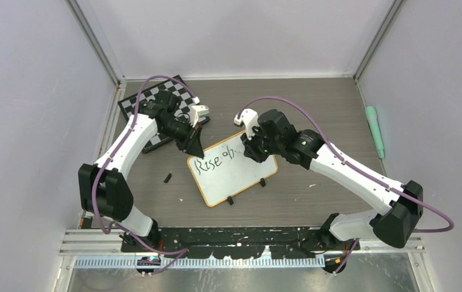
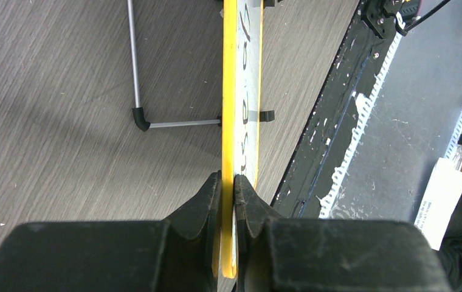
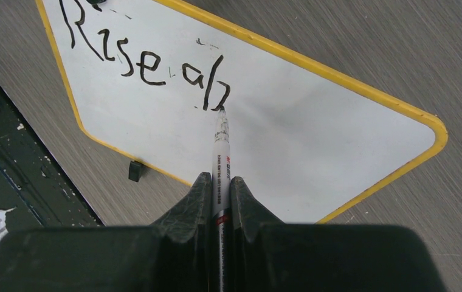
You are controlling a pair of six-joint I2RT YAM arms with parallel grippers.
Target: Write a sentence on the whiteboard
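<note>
Midway. Left gripper (image 2: 228, 185) clamped the whiteboard (image 1: 236, 176) rim, board on the table (image 1: 313, 103); right gripper (image 3: 219, 185) pinched the marker (image 3: 220, 143), tip touching the sentence (image 3: 146, 64) after "Rise ab". Advisable: light even pressure, short strokes, left clamp unmoved.

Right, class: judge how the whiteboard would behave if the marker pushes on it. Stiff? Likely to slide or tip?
Probably stiff: seen edge-on, the whiteboard looks thin but straight. Likely light and apt to slide under the marker, which may be why the left end effector clamps its rim.
</note>
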